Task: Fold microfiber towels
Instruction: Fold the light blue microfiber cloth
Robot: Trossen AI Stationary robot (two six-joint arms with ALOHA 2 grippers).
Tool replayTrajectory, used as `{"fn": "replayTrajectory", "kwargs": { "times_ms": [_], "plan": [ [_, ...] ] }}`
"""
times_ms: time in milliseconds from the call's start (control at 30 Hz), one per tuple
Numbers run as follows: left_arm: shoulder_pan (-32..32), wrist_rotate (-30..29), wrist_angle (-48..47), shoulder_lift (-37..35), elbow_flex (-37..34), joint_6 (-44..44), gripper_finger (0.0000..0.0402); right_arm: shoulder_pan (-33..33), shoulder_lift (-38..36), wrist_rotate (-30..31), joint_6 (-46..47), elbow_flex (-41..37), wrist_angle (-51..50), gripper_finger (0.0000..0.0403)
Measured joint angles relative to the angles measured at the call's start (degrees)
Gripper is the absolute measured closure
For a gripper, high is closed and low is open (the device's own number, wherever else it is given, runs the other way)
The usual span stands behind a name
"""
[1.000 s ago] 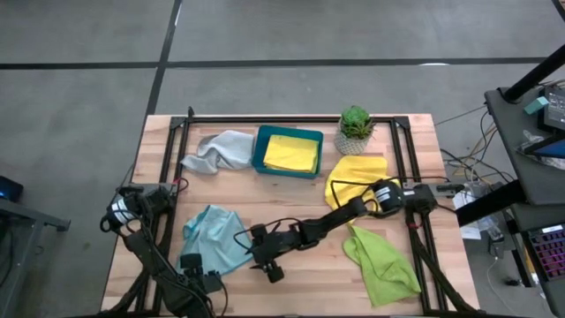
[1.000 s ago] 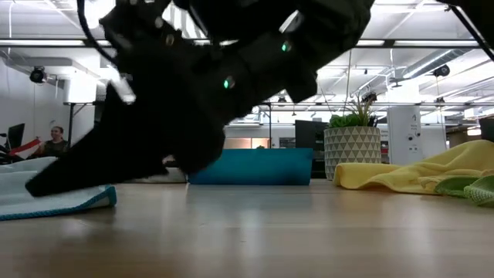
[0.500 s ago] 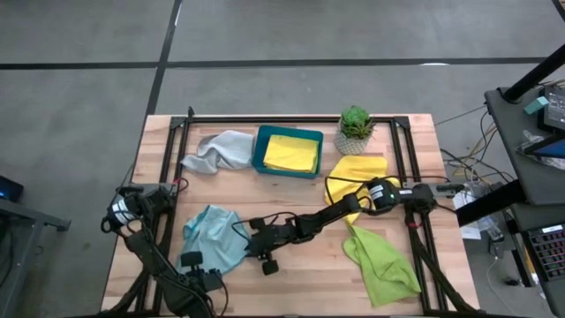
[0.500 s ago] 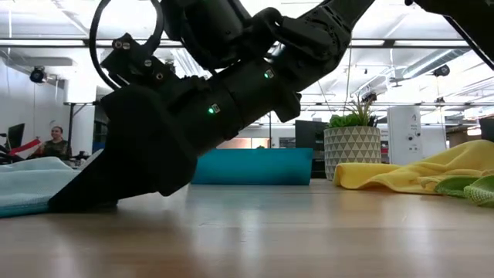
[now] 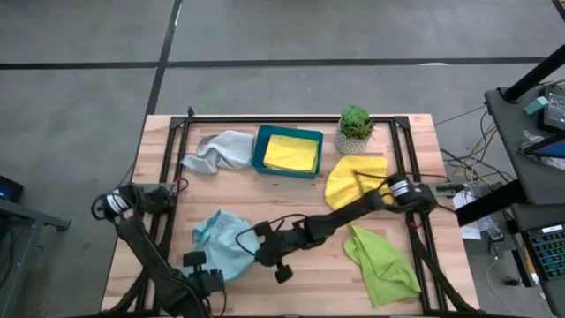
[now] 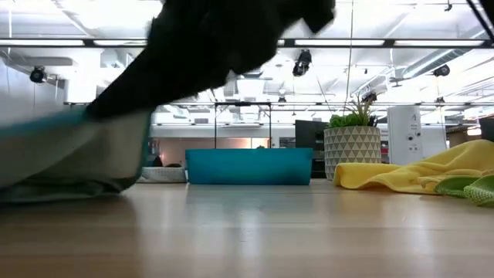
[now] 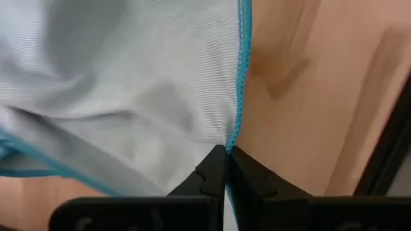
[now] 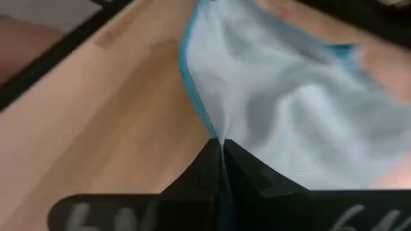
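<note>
blue towel [image 5: 221,247] at worktop [image 5: 300,194] 7 o'clock | left hand [image 7: 226,160] pinching hem, right hand [image 8: 220,151] pinching opposite hem | soft, light, limp: grip corners

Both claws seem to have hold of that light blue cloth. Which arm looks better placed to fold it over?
Probably the right. The right gripper pinches the light blue towel at its inner edge, with bare table beside it. The left gripper holds the near edge.
</note>
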Motion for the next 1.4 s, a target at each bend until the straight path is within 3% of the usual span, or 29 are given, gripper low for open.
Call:
{"fn": "replayTrajectory", "kwargs": {
  "times_ms": [200,300,567,733,933,1200,1400],
  "plan": [
    [1.1,-3.8,-0.2,-6.3,3.8,0.3,0.0401,4.6,-12.8,10.8,-4.3,-0.1,-14.4,0.0394],
    [1.5,-9.0,-0.2,-9.5,7.1,3.9,0.0402,5.5,-19.8,11.5,-2.8,-0.1,-20.5,0.0394],
    [1.4,-29.3,0.1,-19.4,14.2,21.0,0.0401,5.6,-34.4,12.9,4.1,0.0,-27.6,0.0394],
    [2.6,-35.7,1.1,-25.4,15.7,28.5,0.0401,5.5,-41.1,14.6,3.9,0.2,-27.6,0.0394],
    [5.5,-37.0,1.2,-31.7,15.8,34.6,0.0401,5.0,-47.0,25.3,0.2,1.3,-27.2,0.0394],
    [12.7,-37.4,1.2,-37.6,14.8,40.4,0.0401,0.8,-49.3,26.4,0.1,1.3,-30.9,0.0394],
    [15.5,-37.7,7.3,-36.9,9.3,49.5,0.0401,0.3,-48.7,19.9,1.5,1.3,-36.5,0.0394]
  ]
}}
